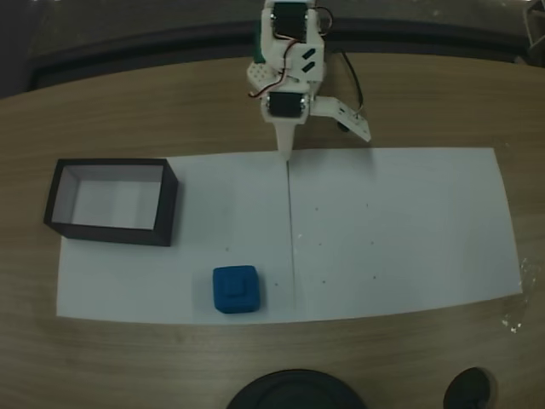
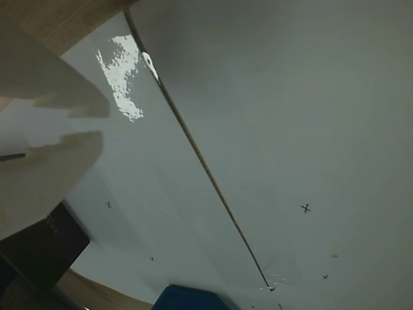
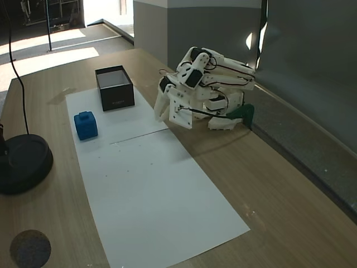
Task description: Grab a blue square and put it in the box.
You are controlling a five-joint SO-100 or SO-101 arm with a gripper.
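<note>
- paper sheets (image 1: 392,230), two of them laid side by side with a seam down the middle, covered the wooden tabletop (image 1: 128,111), likely to give a plain white work area with small pen crosses as placement marks.
- the blue square (image 1: 235,289) sat flat on the left sheet in a fixed view, near the front edge of the paper and just left of the seam, its raised top face up; that left its sides free for a grasp from above.
- the box (image 1: 111,202) stood open-topped at the far left of the same sheet, well apart from the blue square, so its white inside was open to a drop from above.
- the gripper (image 1: 288,152) hung at the back edge of the paper, over the seam, with the arm folded low on its base in the other fixed view (image 3: 164,109); this looked like a rest pose, judged from how far it was from both things.
- its jaws stood a little apart and held nothing; the wrist view showed a narrow gap between the two pale fingers (image 2: 45,161) with only paper beyond.
- the wrist view caught the top of the blue square (image 2: 187,298) at the bottom edge and a dark corner of the box (image 2: 39,248) at lower left.
- the task seemed not yet begun: the reach would have to go forward and to the left in a fixed view.
</note>
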